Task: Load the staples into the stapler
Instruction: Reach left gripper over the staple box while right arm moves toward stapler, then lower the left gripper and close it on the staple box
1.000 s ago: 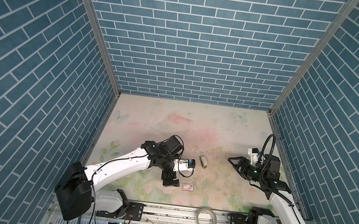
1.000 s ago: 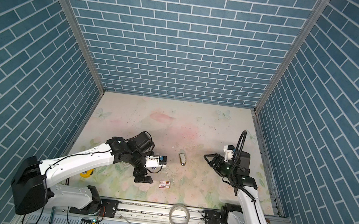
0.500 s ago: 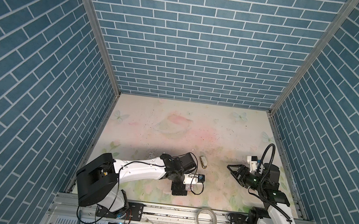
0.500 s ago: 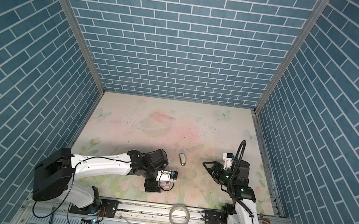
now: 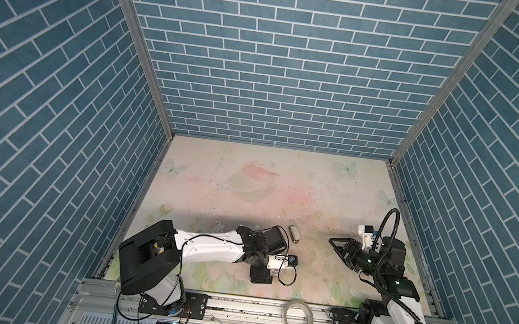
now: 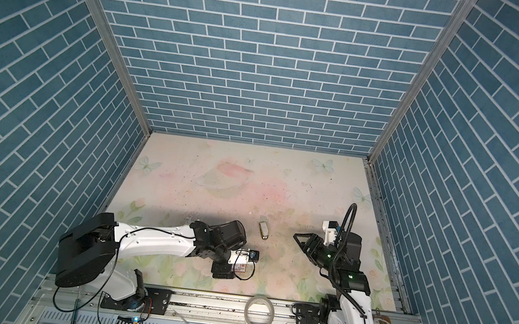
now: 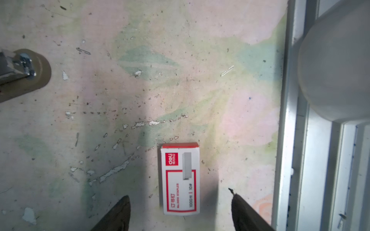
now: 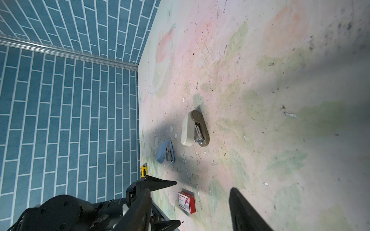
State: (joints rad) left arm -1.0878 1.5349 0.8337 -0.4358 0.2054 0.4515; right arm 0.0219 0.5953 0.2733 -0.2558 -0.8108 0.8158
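A beige-and-white stapler (image 5: 293,233) (image 6: 264,230) (image 8: 194,129) lies on the mat near the middle, and its brown base shows at the edge of the left wrist view (image 7: 24,76). A blue stapler (image 8: 166,153) lies beyond it. The staples are in a white-and-red box. My left gripper (image 7: 180,208) (image 5: 261,275) (image 6: 223,271) points down, open, with its fingers either side of the white-and-red box (image 7: 180,178) (image 8: 186,202) without touching it. My right gripper (image 8: 190,192) (image 5: 337,246) (image 6: 300,240) hovers open and empty at the right, aimed towards the beige-and-white stapler.
A clear tape roll (image 5: 299,315) (image 6: 260,311) sits on the front rail (image 7: 286,120), close to the box. A small yellow object (image 8: 143,170) lies by the left wall. Single loose staple wires (image 7: 227,71) and paint chips dot the mat.
My left arm has swung towards the front and come down over the box, its jaws narrowing a little. My right gripper has drawn back slightly and narrowed a little.
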